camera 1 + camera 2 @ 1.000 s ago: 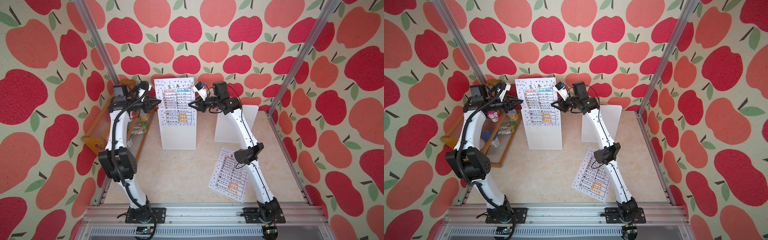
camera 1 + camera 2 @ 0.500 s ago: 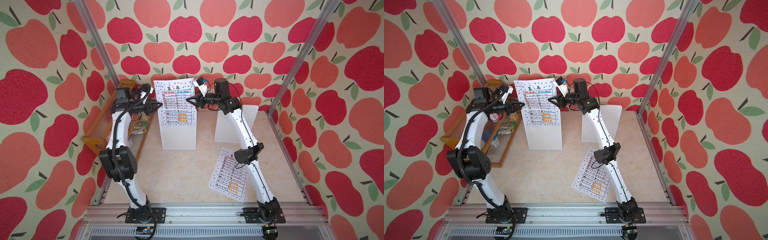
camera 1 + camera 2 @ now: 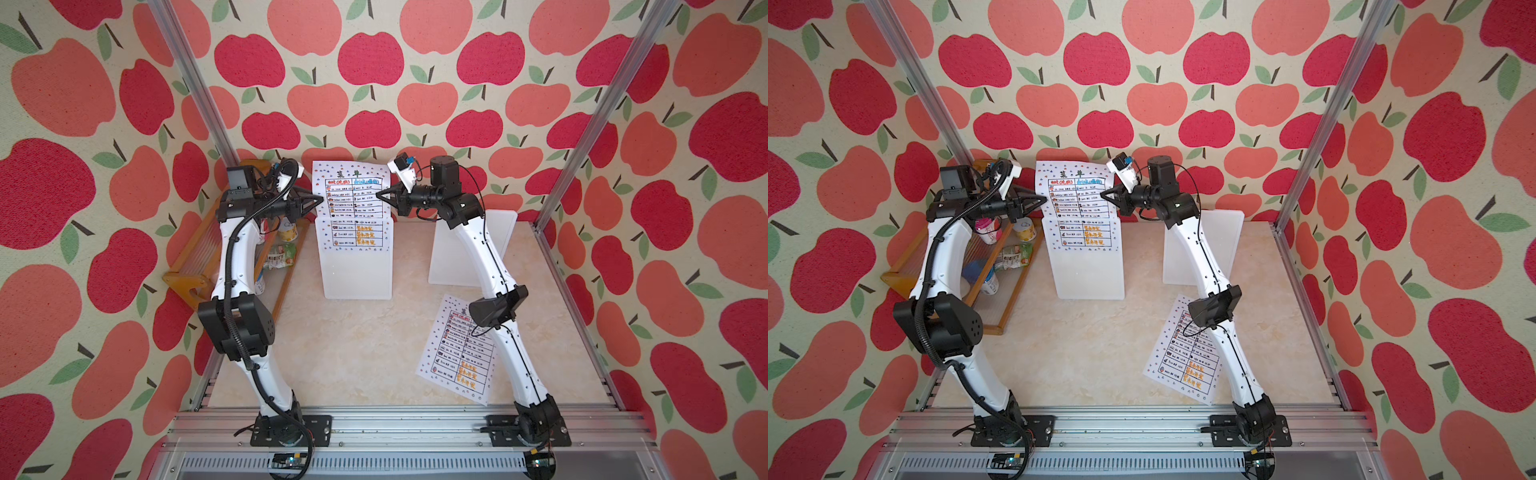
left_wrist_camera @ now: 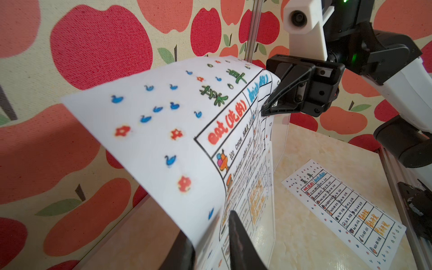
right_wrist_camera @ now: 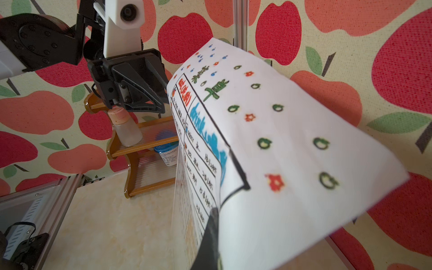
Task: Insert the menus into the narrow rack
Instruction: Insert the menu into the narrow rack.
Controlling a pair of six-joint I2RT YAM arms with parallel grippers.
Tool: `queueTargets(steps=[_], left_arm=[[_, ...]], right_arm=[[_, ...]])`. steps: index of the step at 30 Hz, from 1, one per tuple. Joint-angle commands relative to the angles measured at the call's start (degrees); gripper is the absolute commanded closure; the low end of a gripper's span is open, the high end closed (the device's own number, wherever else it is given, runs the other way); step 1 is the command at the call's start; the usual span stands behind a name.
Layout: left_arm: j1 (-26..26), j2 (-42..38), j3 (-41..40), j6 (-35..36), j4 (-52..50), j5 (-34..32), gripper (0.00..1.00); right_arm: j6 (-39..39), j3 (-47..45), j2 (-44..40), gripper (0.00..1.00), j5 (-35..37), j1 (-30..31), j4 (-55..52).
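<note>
Wooden shelf (image 3: 189,279) beside rack (image 3: 357,274) — arm (image 3: 484,257) overlaps 2nd menu (image 3: 455,365).

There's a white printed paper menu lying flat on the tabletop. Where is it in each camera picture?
In a top view: the flat menu, low, right of centre.
In a top view: the flat menu, low, near centre.
Left wrist: the flat menu lies past the upright white paper menu.
Right wrist: not in it.
Shared landmark: that upright menu, in all.
</note>
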Motion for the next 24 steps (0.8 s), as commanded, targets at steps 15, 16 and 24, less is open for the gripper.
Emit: queueTargets(steps=[15,16,24], left_arm=[[0.6,0.4,-3.9,2.6,-1.7,1.3,0.79],[0.7,0.1,-4.4,2.7,-1.7,1.2,0.79],[0.9,-2.0,-8.4,2.7,-0.1,0.9,0.80]], right_arm=[[-3.7,3.0,1.8,1.00,-0.2,0.4,-8.7],[-3.8,2.9,1.9,1.00,-0.2,0.5,-8.9],[-5.1,2.9,2.2,1.00,0.4,0.9,-11.9]])
